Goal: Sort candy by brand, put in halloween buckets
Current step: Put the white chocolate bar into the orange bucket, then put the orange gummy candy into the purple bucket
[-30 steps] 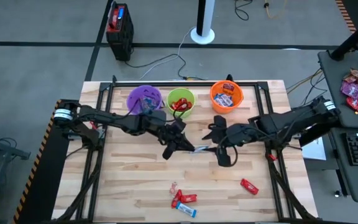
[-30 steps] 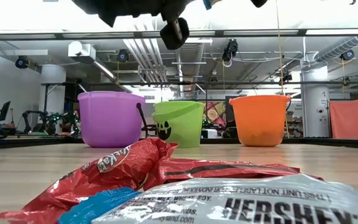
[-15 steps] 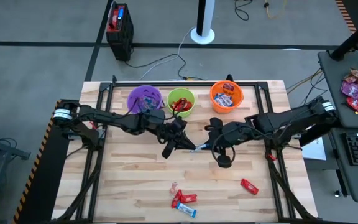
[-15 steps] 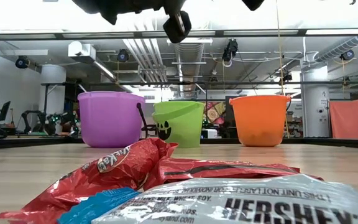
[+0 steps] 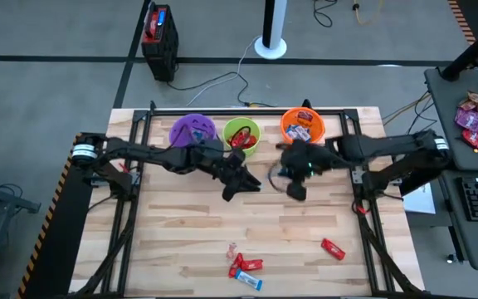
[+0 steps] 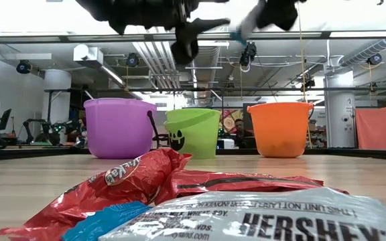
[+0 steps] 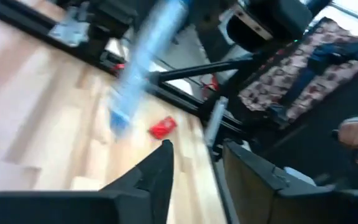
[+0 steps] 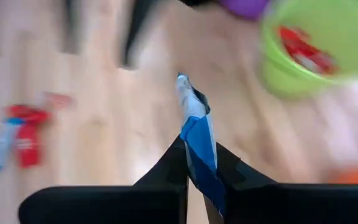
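The right gripper (image 8: 201,165) is pinched shut on a blue-and-white bar wrapper (image 8: 196,127), whose long axis runs straight out ahead of the fingers, free end pointing away from the wrist; it hangs above the table just in front of the orange bucket (image 5: 303,127). The left gripper (image 5: 241,181), just beside it, has its fingers parted and holds nothing. Three buckets stand beyond the grippers: purple bucket (image 5: 192,130), contents unclear; lime green bucket (image 5: 241,135) with red wrappers; orange with blue-and-white bars.
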Available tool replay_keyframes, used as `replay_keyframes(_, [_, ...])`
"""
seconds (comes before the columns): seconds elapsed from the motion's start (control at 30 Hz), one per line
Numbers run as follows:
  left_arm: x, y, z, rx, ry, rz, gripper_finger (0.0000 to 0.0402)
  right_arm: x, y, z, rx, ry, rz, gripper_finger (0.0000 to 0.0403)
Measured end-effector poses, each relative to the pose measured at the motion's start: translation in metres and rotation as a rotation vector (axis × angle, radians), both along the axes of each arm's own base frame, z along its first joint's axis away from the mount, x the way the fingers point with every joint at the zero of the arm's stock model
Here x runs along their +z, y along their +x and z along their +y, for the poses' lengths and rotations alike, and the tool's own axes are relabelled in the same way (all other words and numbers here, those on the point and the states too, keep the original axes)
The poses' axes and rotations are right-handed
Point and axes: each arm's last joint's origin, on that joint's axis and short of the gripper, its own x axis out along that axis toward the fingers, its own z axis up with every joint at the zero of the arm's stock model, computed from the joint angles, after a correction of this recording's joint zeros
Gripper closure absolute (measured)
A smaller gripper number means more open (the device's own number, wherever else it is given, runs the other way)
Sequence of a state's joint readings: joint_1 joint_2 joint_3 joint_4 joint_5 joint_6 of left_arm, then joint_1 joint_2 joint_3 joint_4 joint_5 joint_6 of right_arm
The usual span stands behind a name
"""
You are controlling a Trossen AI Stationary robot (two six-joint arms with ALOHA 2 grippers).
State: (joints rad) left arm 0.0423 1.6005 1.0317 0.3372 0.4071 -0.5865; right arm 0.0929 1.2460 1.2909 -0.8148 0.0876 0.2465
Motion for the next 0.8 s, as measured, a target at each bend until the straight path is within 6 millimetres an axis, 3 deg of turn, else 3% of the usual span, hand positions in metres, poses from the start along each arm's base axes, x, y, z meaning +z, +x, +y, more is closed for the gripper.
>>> replay_keyframes(0.2, [-0.006, -0.002, 0.020, 0.084, -0.024, 0.070, 0.0251, -0.005, -0.014, -0.065, -0.277, -0.041, 0.138, 0.0389])
replay_keyframes(0.33, [-0.010, -0.004, 0.021, 0.096, -0.058, 0.133, 0.0249, -0.008, -0.027, -0.115, -0.503, -0.051, 0.173, 0.0389])
replay_keyframes(0.5, [-0.016, -0.010, 0.016, 0.066, -0.097, 0.249, 0.0249, -0.023, -0.051, -0.173, -0.786, 0.143, 0.239, 0.0385])
replay_keyframes(0.63, [-0.018, -0.020, 0.005, 0.033, -0.085, 0.358, 0.0250, -0.044, -0.060, -0.200, -0.841, 0.276, 0.351, 0.0351])
replay_keyframes(0.8, [-0.020, -0.041, -0.021, -0.033, -0.041, 0.526, 0.0258, -0.058, -0.056, -0.209, -0.800, 0.274, 0.420, 0.0287])
